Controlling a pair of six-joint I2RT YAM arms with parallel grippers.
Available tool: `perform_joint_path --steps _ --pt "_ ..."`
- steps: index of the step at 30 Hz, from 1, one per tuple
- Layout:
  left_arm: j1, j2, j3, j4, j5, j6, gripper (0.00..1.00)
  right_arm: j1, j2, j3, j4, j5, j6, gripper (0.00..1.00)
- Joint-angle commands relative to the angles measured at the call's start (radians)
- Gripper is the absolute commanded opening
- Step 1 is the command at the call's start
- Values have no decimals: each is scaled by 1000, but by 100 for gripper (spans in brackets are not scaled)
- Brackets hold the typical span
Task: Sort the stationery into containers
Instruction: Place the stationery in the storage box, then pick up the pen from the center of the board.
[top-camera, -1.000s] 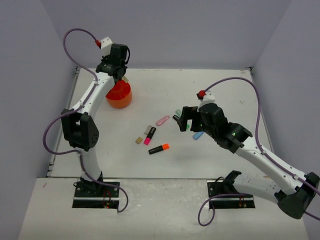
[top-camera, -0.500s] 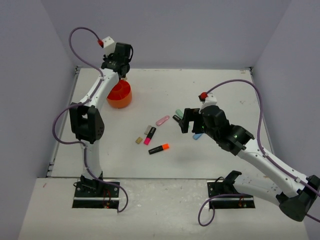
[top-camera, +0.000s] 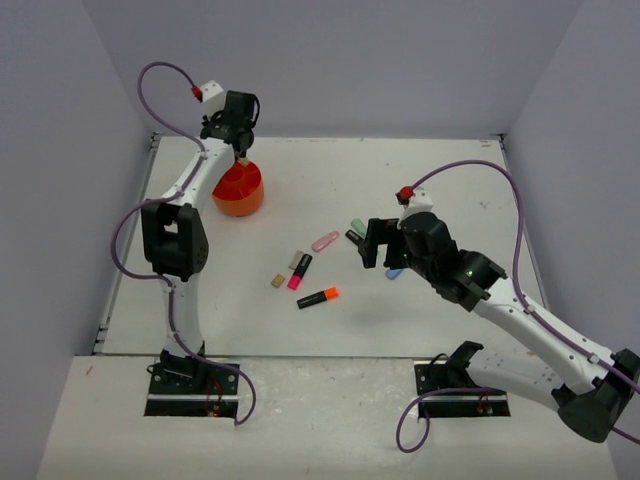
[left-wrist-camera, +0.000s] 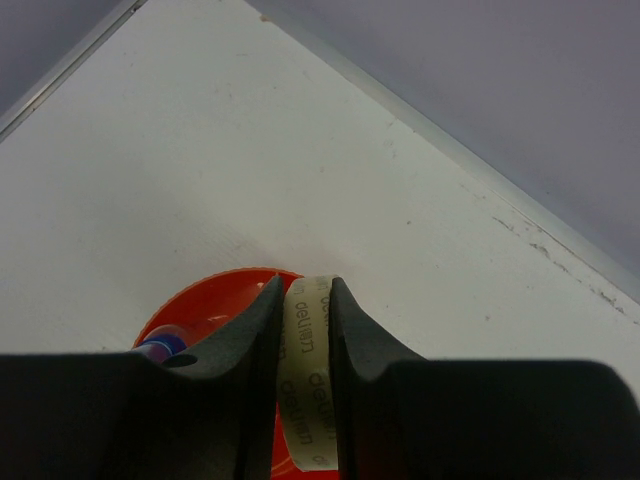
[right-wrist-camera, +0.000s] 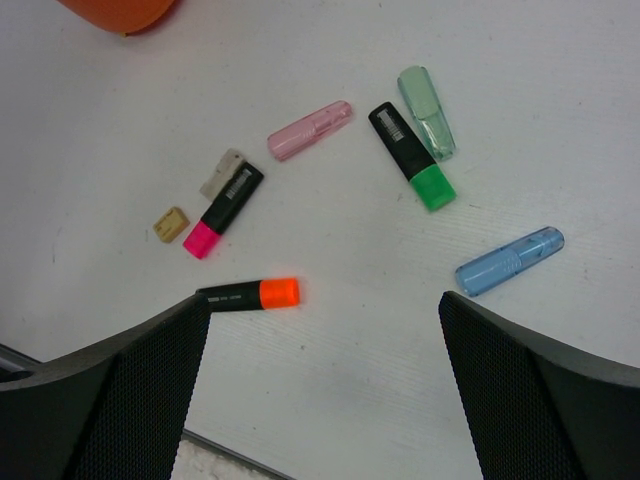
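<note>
Top view: a white worktop (top-camera: 430, 170) sits boxed in by pale lilac walls (top-camera: 330, 60). The orange tub (top-camera: 238, 200) stands far left, with the left jaws just above it.

Left wrist: the left jaws pinch a tan ring (left-wrist-camera: 305, 390) edge-on over the tub (left-wrist-camera: 210, 305), its lower end just in view. A blue-capped tube (left-wrist-camera: 160, 347) peeks out, mostly hidden.

Right wrist: the right jaws are spread wide and empty. The orange-ended highlighter (right-wrist-camera: 250, 293) lies crosswise with its tip to the right. The pink-ended highlighter (right-wrist-camera: 224, 211) slants with its tip lower left, and the green-ended highlighter (right-wrist-camera: 411, 158) with its tip lower right.

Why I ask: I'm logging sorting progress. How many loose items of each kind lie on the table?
Black highlighters: 3, pink-tipped, orange-tipped, green-tipped
Pastel pieces: 3, pink, mint, blue
Small blocks: 2, tan, grey
Total: 8
</note>
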Motion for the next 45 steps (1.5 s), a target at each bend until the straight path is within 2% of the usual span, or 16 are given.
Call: perform_joint_path --steps 1,10,11,14,15,16,17,26,28,30,33,35,37,40,42,45 --pt "5 4 -26 69 -13 -21 0 -3 13 -2 2 21 13 99" --pt "5 10 -59 60 -32 -40 0 -3 24 -4 4 8 14 99" --pt "5 9 -61 58 -31 -42 3 -3 24 -5 4 8 12 99" --pt "5 -3 -73 64 -31 -45 21 -3 23 -6 4 9 10 99" --pt "5 -8 -75 67 -32 -46 32 -3 24 -6 5 7 9 99" --pt "5 -11 -75 69 -33 -45 48 -3 24 -5 4 5 8 99" --pt "5 -14 -75 69 -33 -45 56 -3 26 -3 4 5 8 99" --pt "1 -108 -75 84 32 -39 67 -3 50 -3 19 -11 -3 99" --pt "-6 -145 -81 102 53 -28 73 -3 75 -6 31 -11 -8 99" --pt "-29 -212 -97 123 72 5 89 -32 115 -7 40 -33 -17 99" --pt "-73 -344 -155 129 107 44 100 -102 237 6 42 -127 -33 99" --pt "-92 -437 -226 136 168 53 100 -132 290 16 45 -144 -39 99" --pt "-105 -589 -368 149 251 52 100 -154 359 35 49 -174 -63 98" --pt "-120 -823 -568 219 339 53 100 -202 456 78 40 -286 -129 91" --pt "-124 -926 -703 231 413 53 100 -221 535 102 34 -287 -141 88" --pt "-124 -1088 -821 213 523 61 100 -242 618 163 30 -259 -145 84"
